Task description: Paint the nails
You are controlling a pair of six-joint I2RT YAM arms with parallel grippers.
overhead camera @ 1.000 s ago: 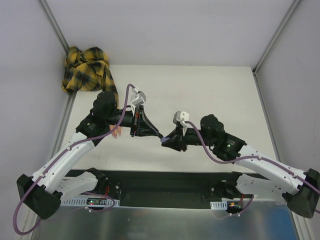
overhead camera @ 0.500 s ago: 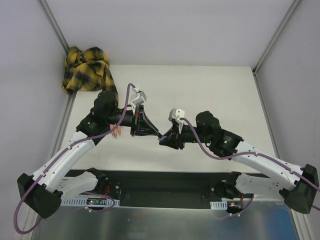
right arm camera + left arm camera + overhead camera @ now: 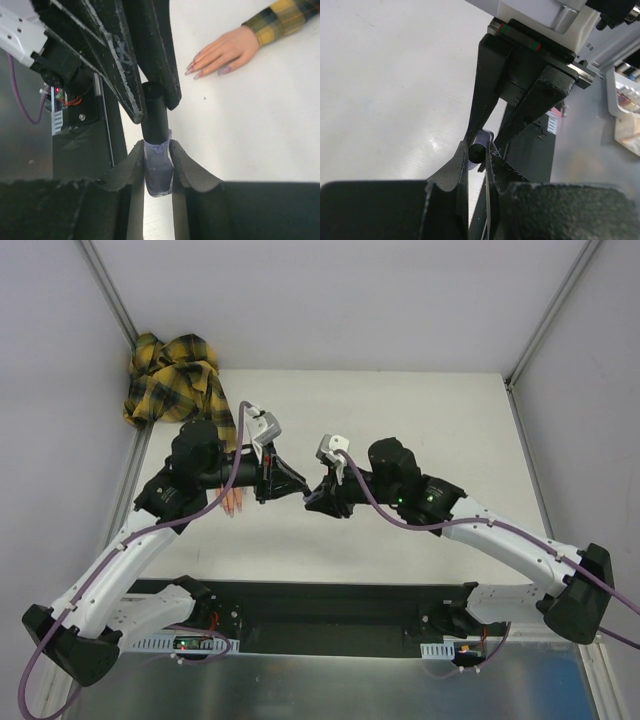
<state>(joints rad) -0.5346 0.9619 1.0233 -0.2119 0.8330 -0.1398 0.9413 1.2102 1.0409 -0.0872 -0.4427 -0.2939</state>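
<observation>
The small purple bottle hangs above the table with my right gripper shut on its glass body. Its black cap is pinched by my left gripper, which comes in from the opposite side. In the left wrist view the cap shows end-on between my left gripper's fingers. The two grippers meet tip to tip at the bottle in the top view. The fake hand lies flat on the table, its purplish-pink nails apart from the bottle. Its plaid sleeve runs off the frame.
A bunched yellow-black plaid cloth lies at the table's far left corner. The fake hand peeks out from under my left forearm. Grey walls with metal rails close in the table, and a black base rail runs along the near edge.
Both grippers, still joined at the bottle, have moved left and farther from the arm bases. The right arm has stretched out more across the table.
</observation>
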